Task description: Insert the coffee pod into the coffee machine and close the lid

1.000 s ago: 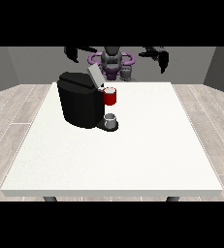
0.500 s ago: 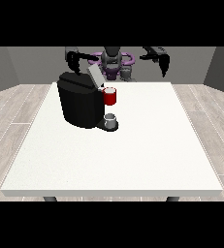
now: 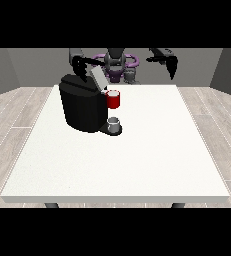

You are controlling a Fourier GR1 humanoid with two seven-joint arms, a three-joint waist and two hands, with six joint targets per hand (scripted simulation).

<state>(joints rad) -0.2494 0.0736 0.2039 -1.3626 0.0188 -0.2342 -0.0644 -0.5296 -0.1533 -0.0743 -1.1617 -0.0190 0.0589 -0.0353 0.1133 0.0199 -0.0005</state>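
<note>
The black coffee machine [image 3: 82,107] stands on the white table [image 3: 137,160] at the back left, its grey lid [image 3: 98,79] tilted up. A red thing at the machine [image 3: 113,99] shows at its front. A grey thing [image 3: 114,123] rests on the machine's base below it. The hand at the view's left [image 3: 79,66] hovers just above the machine's back top, beside the raised lid. The hand at the view's right [image 3: 170,61] is held high over the far right edge, fingers hanging down with nothing in them.
The robot's torso [image 3: 115,62] is behind the table's far edge. A small grey thing [image 3: 130,75] shows beside it at that edge. The table's front and right parts are bare white surface.
The hand at the view's left has come down towards the machine's top and lid. The hand at the view's right has shifted only slightly.
</note>
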